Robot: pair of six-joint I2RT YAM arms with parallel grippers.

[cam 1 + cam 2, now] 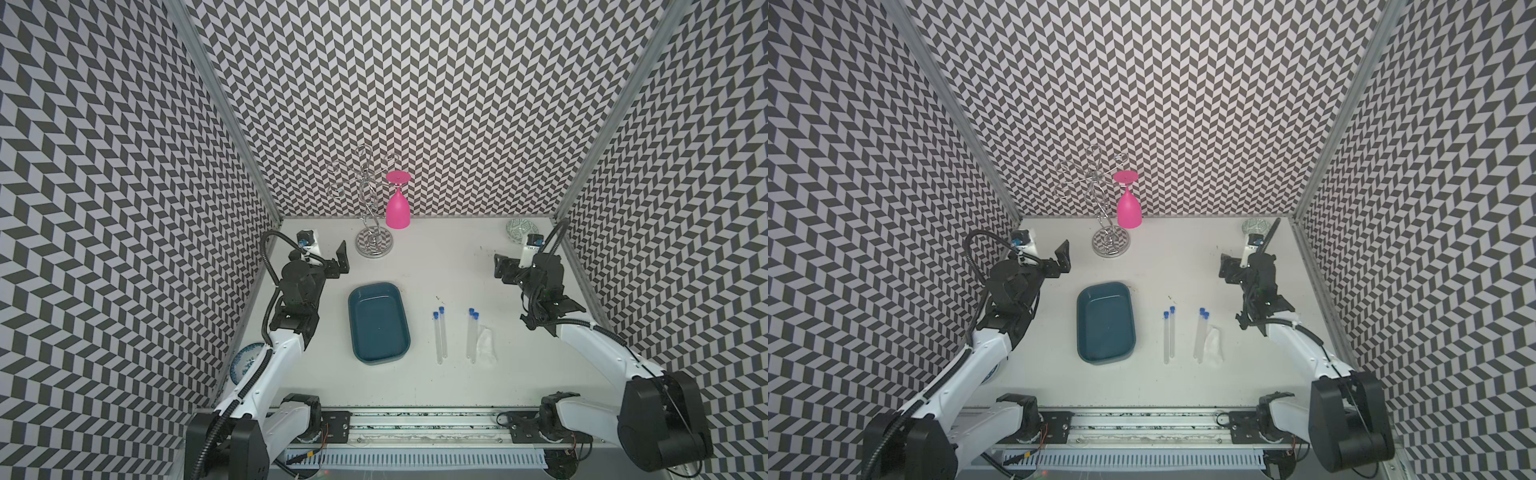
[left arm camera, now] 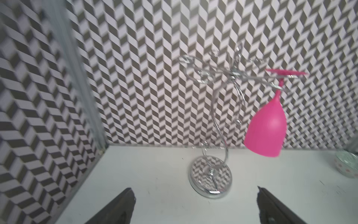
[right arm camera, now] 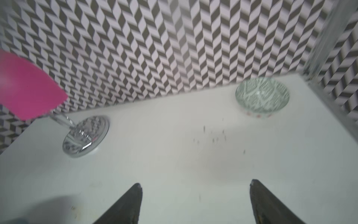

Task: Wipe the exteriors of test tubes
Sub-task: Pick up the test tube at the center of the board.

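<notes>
- The four test tubes (image 1: pixel 440 337) lay flat on the white table (image 1: pixel 415 386), blue caps toward the back wall. They formed two pairs side by side (whether the tubes in a pair touched, I could not tell).
- A crumpled white tissue (image 1: pixel 486 344) lay just beside the pair nearer my right arm.
- The teal tray (image 1: pixel 376 328) sat on the tubes' other side, near them but apart.
- My right pincer (image 1: pixel 501 268) hung over the table farther back and to the right, well apart from the tubes. Its jaws stood apart, gripping nothing. In the wrist view only bare, speckled table showed between the fingers of that pincer (image 3: pixel 195 183).
- My left pincer (image 1: pixel 340 261) was spread wide too, holding nothing, past the tray's far left corner.
- It faced a chrome glass stand (image 1: pixel 374 246), where a pink glass (image 1: pixel 397 210) hung upside down.
- A patterned bowl (image 1: pixel 519 230) sat in the far right corner, just behind my right wrist.
- A blue-and-white plate (image 1: pixel 245 361) lay at the table's left edge, partly hidden by my left arm.
</notes>
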